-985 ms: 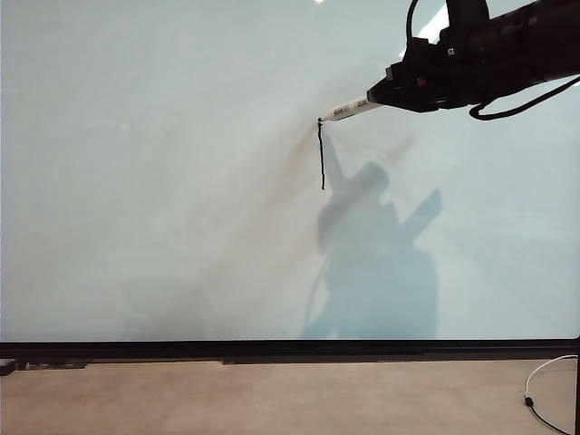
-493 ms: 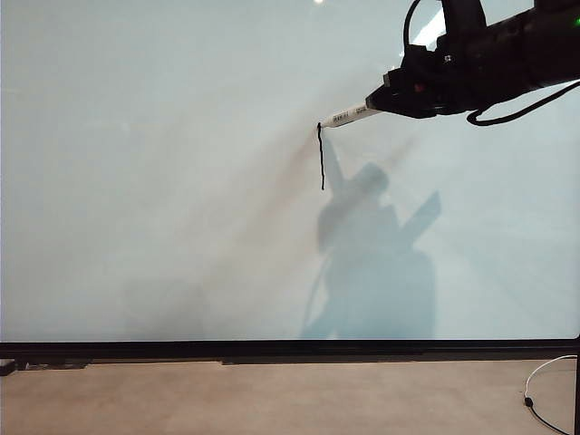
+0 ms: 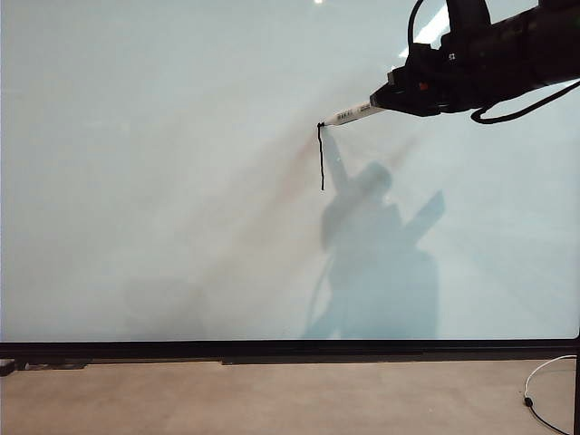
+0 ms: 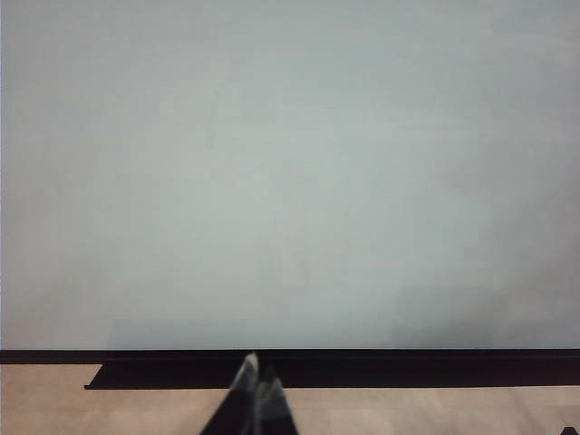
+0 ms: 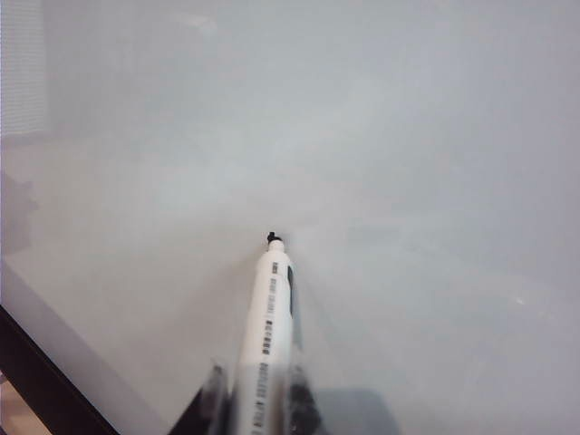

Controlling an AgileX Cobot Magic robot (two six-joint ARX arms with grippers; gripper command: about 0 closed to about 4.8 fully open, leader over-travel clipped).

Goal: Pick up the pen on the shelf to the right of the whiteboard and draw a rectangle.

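Note:
The whiteboard (image 3: 163,181) fills the exterior view, pale and glossy. My right gripper (image 3: 379,98) reaches in from the upper right, shut on the pen (image 3: 353,113), a slim white marker. The pen's black tip (image 3: 320,124) meets the board at the top end of a short vertical black stroke (image 3: 321,159). No rectangle shows, only this one line. In the right wrist view the pen (image 5: 270,317) sticks out from my right gripper (image 5: 256,399) toward the whiteboard (image 5: 408,181). My left gripper (image 4: 257,376) is shut and empty, low before the whiteboard (image 4: 290,181). The shelf is out of view.
A thin black frame (image 3: 272,349) runs along the board's bottom edge, with a brown surface (image 3: 272,399) below it. A white cable (image 3: 544,381) curls at the lower right. The arm's shadow (image 3: 381,263) falls on the board below the pen.
The pen tip stays at the top of the stroke. The right gripper has barely shifted, and the stroke is no longer than before.

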